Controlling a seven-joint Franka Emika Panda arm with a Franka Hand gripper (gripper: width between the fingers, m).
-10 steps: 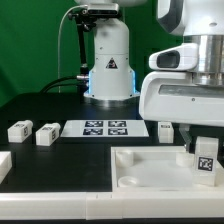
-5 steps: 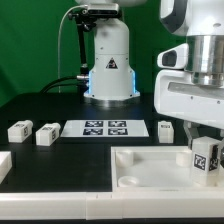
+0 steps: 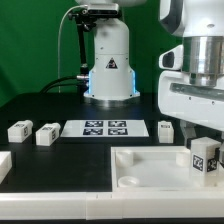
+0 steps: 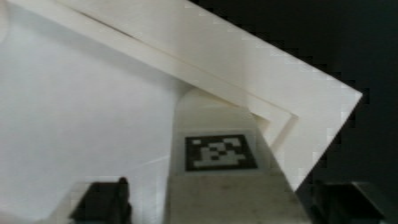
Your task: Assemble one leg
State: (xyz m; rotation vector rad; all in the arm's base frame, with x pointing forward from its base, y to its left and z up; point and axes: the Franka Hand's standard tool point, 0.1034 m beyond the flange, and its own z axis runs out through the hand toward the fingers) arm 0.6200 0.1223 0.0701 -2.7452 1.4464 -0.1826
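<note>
A white leg (image 3: 204, 160) with a square tag stands upright at the corner of the white tabletop (image 3: 150, 168) on the exterior view's right. My gripper (image 3: 204, 140) hangs over it from above. In the wrist view the leg (image 4: 226, 170) lies between the two dark fingers (image 4: 103, 202). A strip of tabletop (image 4: 89, 100) shows between one finger and the leg, while the other finger lies close to it. The jaws stand apart around the leg. Three more legs lie on the black table: two at the left (image 3: 18, 130) (image 3: 46, 134) and one behind the tabletop (image 3: 165, 128).
The marker board (image 3: 103, 128) lies flat in the middle, behind the tabletop. The arm's white base (image 3: 108, 60) stands at the back. Another white part (image 3: 3, 165) shows at the left edge. The tabletop's front left corner has a round socket (image 3: 127, 181).
The gripper body has turned in place over the last second. The leg has stayed at about the same spot at the tabletop's corner.
</note>
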